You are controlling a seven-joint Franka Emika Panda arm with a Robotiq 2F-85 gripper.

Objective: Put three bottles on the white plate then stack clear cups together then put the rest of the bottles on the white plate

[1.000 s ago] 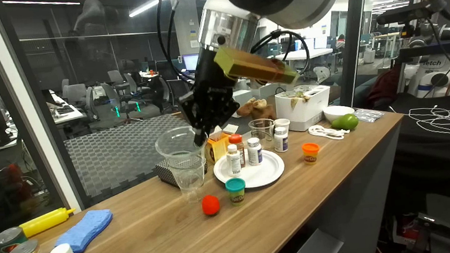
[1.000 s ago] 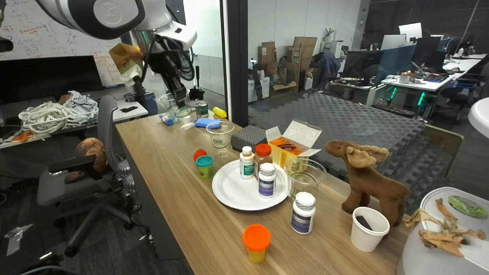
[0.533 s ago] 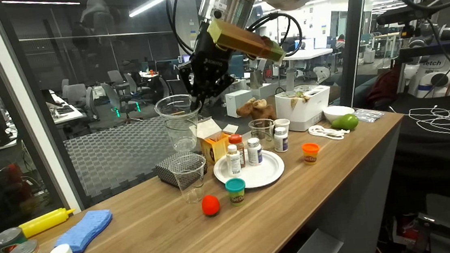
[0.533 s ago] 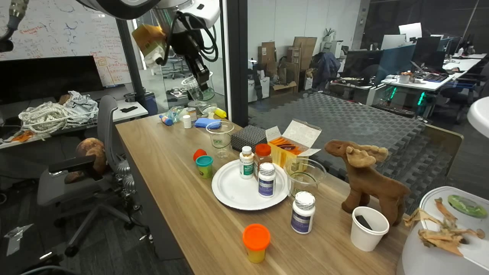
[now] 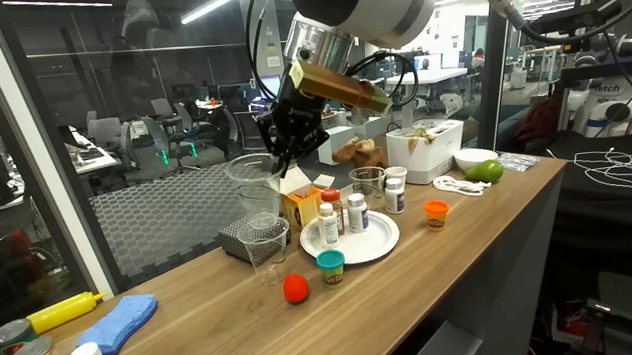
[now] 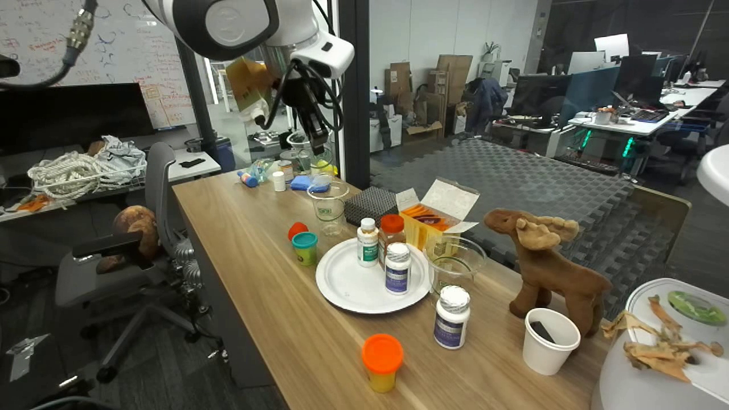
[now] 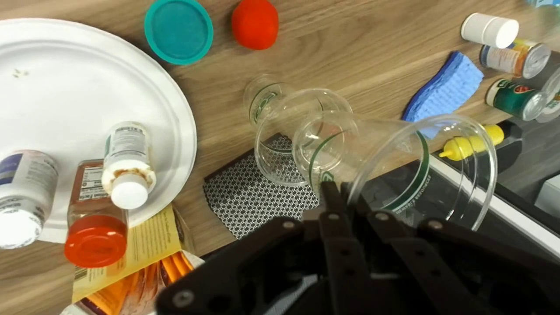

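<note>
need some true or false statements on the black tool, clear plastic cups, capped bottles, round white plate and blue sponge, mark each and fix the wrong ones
1. An upright transparent plastic cup stands on the brown wooden table. True.
2. The black two-fingered tool grips a second transparent plastic cup. True.
3. The second cup rests on the table. False: it is held up in the air.
4. Three capped bottles stand on the round white plate. True.
5. The bent blue sponge lies on the plate. False: it lies on the table.
6. Every capped bottle is on the plate. False: a white bottle with a purple-blue label stands on the table.
</note>
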